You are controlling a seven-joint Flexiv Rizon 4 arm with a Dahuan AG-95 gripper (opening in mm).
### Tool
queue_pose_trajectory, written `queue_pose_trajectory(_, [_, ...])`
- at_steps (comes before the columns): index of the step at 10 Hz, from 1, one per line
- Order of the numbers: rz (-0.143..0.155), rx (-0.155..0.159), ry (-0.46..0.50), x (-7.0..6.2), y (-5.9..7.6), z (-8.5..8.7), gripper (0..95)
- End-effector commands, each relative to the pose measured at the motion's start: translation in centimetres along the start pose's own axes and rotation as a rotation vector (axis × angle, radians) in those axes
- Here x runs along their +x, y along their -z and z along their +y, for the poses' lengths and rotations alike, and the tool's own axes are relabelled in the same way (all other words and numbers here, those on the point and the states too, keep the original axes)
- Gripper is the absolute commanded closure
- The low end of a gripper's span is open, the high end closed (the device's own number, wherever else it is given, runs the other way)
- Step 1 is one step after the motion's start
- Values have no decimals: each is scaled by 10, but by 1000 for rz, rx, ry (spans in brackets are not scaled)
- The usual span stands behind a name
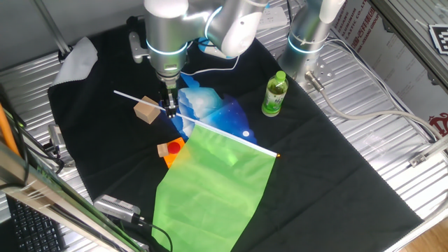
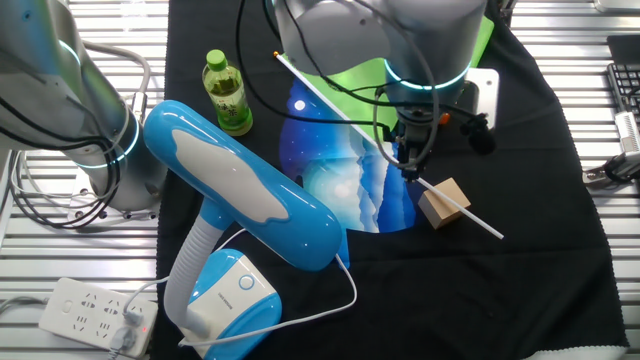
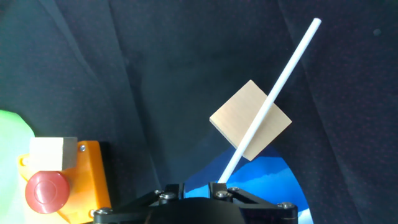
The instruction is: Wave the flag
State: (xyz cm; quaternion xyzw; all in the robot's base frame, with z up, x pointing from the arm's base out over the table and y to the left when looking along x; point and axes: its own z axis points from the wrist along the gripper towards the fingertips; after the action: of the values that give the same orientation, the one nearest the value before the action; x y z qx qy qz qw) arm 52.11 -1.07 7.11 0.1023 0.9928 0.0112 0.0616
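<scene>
The flag is a bright light-green sheet on a long thin white stick. The sheet lies spread on the black cloth at the front; in the other fixed view only a part of the sheet shows behind the arm. My gripper points straight down and its fingers are closed narrowly on the stick near its middle, also seen in the other fixed view. In the hand view the stick runs from the upper right, over a wooden block, down behind my right finger. The fingertips themselves are hidden.
A blue and white starry cloth lies under the stick. A green bottle stands to the right. An orange piece with a red knob sits by the sheet. A blue and white lamp and a second arm stand to the side.
</scene>
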Motion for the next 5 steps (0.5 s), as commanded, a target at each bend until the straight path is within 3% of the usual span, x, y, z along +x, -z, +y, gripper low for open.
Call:
queue_pose_trajectory(1, [-9, 1, 1, -1, -1, 0, 570])
queue_pose_trajectory(5, [-15, -1, 7, 0, -5, 0, 570])
